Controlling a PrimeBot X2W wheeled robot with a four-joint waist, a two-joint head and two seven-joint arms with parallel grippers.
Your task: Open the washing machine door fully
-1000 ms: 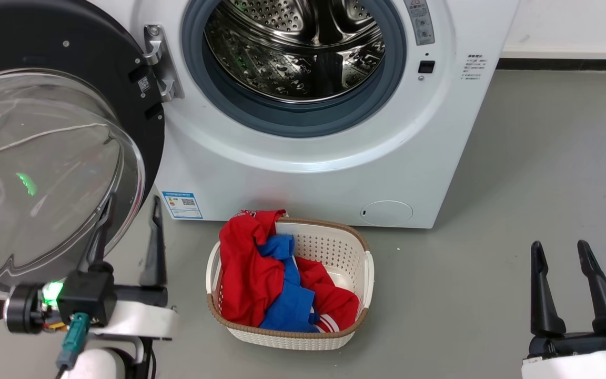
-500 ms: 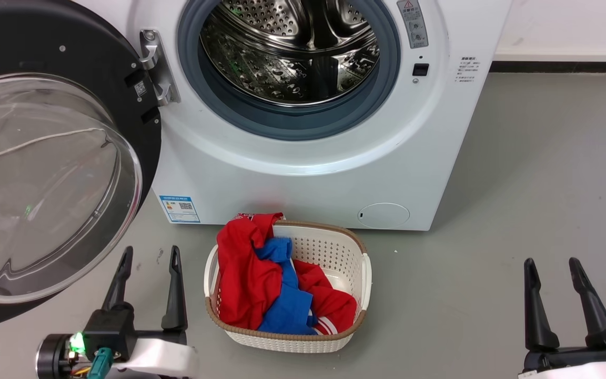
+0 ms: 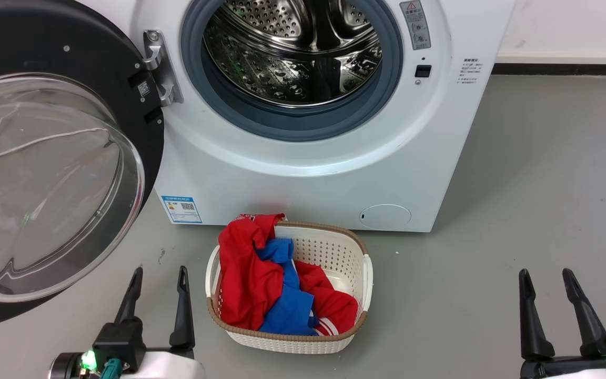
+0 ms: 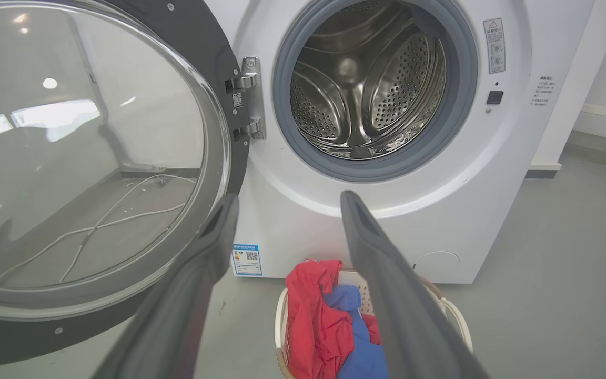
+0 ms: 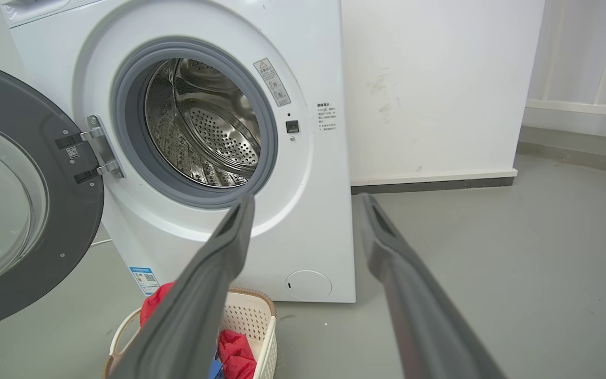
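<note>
The washing machine door (image 3: 98,68) (image 4: 198,42) (image 5: 29,158), black with a bulging clear glass bowl (image 3: 45,184), stands swung wide open to the left of the white washing machine (image 3: 303,179), hinged at a metal bracket (image 3: 158,66). The steel drum mouth (image 3: 292,52) lies exposed. My left gripper (image 3: 159,278) is open at the lower left, below and to the right of the door's bowl, apart from it. At the lower right my right gripper (image 3: 545,280) is open over bare floor. Both grippers (image 4: 287,202) (image 5: 308,202) hold nothing.
A white laundry basket (image 3: 345,247) with red and blue clothes (image 3: 266,279) stands on the grey floor in front of the machine, between my grippers. A white wall with a dark skirting (image 3: 566,68) runs behind at the right. A cable shows through the glass bowl.
My left gripper has drawn back from the door's lower rim, down and to the right, and now stands clear of it. The right gripper sits slightly lower. The door holds its place.
</note>
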